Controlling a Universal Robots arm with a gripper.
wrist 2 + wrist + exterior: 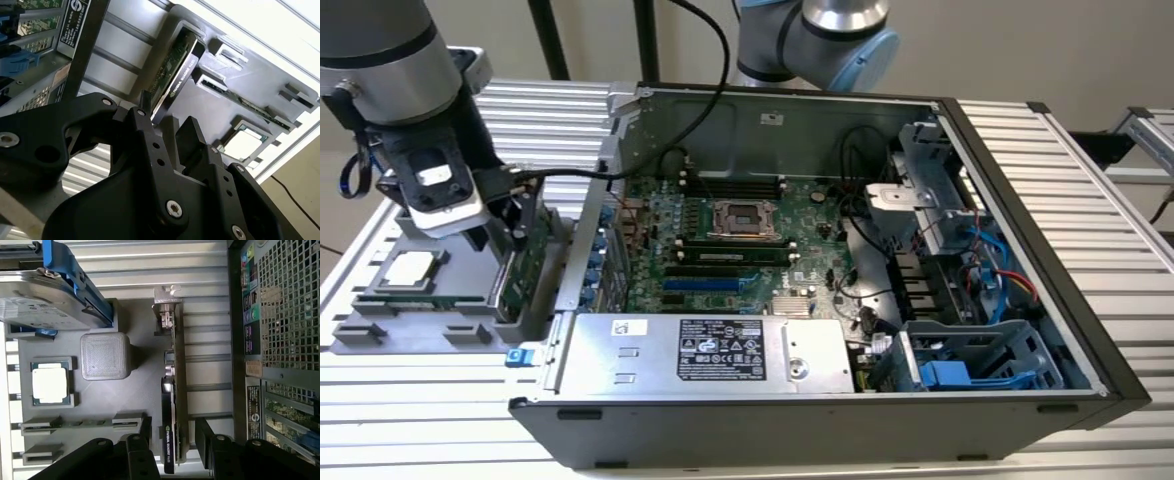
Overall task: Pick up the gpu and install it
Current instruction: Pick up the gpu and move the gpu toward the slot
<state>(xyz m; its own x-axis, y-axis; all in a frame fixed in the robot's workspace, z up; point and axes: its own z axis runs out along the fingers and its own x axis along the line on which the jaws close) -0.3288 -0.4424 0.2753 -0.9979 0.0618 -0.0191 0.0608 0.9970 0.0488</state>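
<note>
Beside the open computer case [787, 440], on the exterior view's left, the gpu [176, 390] stands on its long edge in a slot of a grey parts tray [145, 380], its silver mounting bracket [167, 295] at the end away from the arm. The tool [173, 422] hangs over the card's near end with its black fingers [146, 427] spread, one on each side of the board, and a gap is visible on both sides in the first wrist view; it grips nothing.

The card looks light, thin and stiff, though fragile on its component face. Its flat faces near the upper edge appear to be the safest place to pinch, well clear of the contact edge seated in the slot.

A processor chip [50, 382], a grey cube block [105, 356] and a silver hard drive in a blue frame [35, 305] share the tray. Tray and case sit on a slatted aluminium worktop [1067, 180]. Inside the case lies the green motherboard [720, 260], with the power supply [707, 350] along its near side and cables crowding the drive bays, so room there looks tight.
</note>
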